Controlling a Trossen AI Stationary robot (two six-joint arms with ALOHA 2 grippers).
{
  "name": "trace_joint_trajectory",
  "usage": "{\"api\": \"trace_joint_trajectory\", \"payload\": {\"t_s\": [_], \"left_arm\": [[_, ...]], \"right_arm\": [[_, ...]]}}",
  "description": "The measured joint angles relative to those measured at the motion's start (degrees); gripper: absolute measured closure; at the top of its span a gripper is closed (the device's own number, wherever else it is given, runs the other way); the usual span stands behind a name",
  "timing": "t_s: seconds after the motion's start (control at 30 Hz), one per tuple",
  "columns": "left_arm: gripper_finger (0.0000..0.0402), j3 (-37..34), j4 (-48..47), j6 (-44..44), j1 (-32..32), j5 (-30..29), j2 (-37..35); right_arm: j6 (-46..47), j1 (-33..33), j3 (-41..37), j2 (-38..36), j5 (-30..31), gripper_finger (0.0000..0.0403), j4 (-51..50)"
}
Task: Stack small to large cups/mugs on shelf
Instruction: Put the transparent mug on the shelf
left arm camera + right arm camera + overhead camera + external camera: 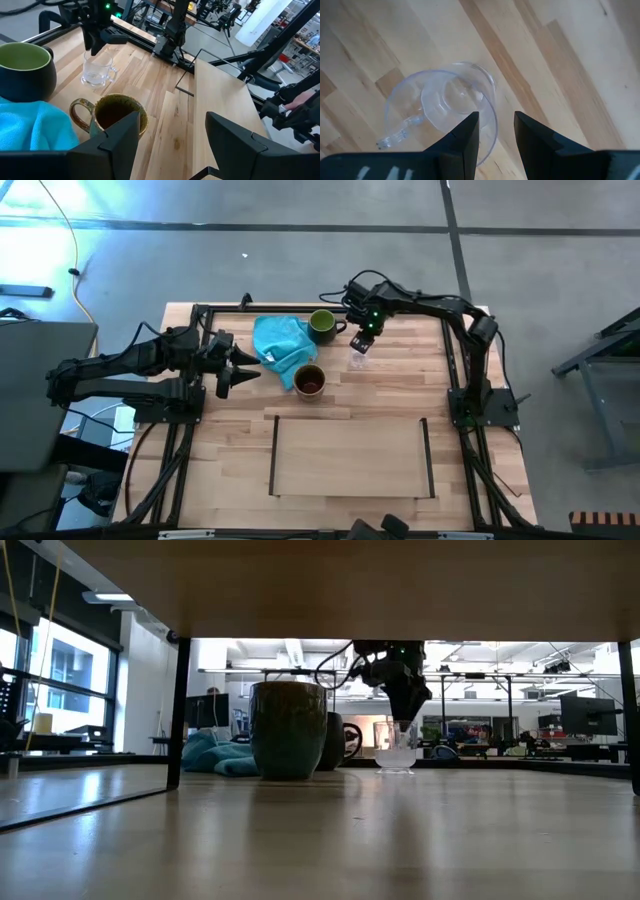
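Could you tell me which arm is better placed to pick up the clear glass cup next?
The right. Its hand hangs open directly above the glass cup, one finger over the rim. The left hand waits beyond the turquoise cloth, farther from it.

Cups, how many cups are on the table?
3. The green mug is beside the turquoise cloth, the brown mug is at the cloth's other edge, and the clear glass cup stands under the right gripper.

The two arms (130, 365) were dark and thin, with black cables, and the right wrist (368, 318) showed a small green light.
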Motion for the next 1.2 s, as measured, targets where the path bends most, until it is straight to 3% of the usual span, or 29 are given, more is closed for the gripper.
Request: {"api": "trace_joint_trajectory", "payload": {"t_s": [0.4,0.77,1.2], "left_arm": [[0.0186,0.0,0.0,0.0,0.0,0.0,0.0],[0.0186,0.0,0.0,0.0,0.0,0.0,0.0],[0.0186,0.0,0.0,0.0,0.0,0.0,0.0]], "right_arm": [[0.7,0.0,0.0,0.2,1.7,0.0291,-0.2],[0.6,0.0,0.0,0.3,1.9,0.0393,-0.3],[0.3,0.0,0.0,0.3,1.9,0.0402,-2.9]]}}
